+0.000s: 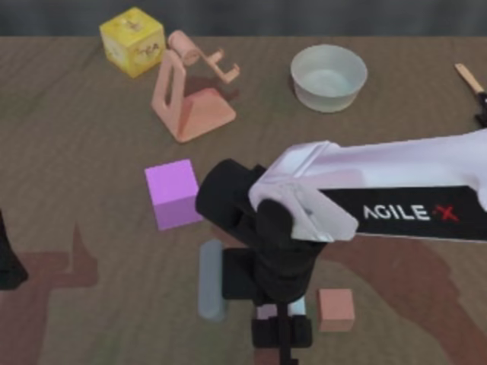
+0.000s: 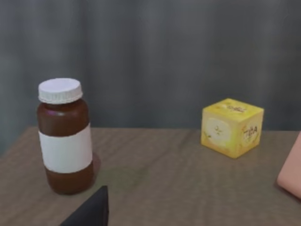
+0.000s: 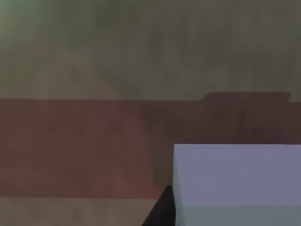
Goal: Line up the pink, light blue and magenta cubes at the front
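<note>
On the brown wood-grain table (image 1: 76,152) before a grey backdrop, the right claw (image 1: 280,313) grips the light blue cube (image 3: 235,181) beside the pink cube (image 1: 335,309); the magenta cube (image 1: 173,193) sits apart.

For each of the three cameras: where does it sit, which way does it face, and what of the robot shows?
Top view: above the table, looking down; right arm reaches over the light blue cube, beside the pink cube.
Left wrist view: low, facing the table's back; brown bottle, only a dark robot part in the corner.
Right wrist view: close over the light blue cube.
Shared: yellow cube in top and left wrist views.
</note>
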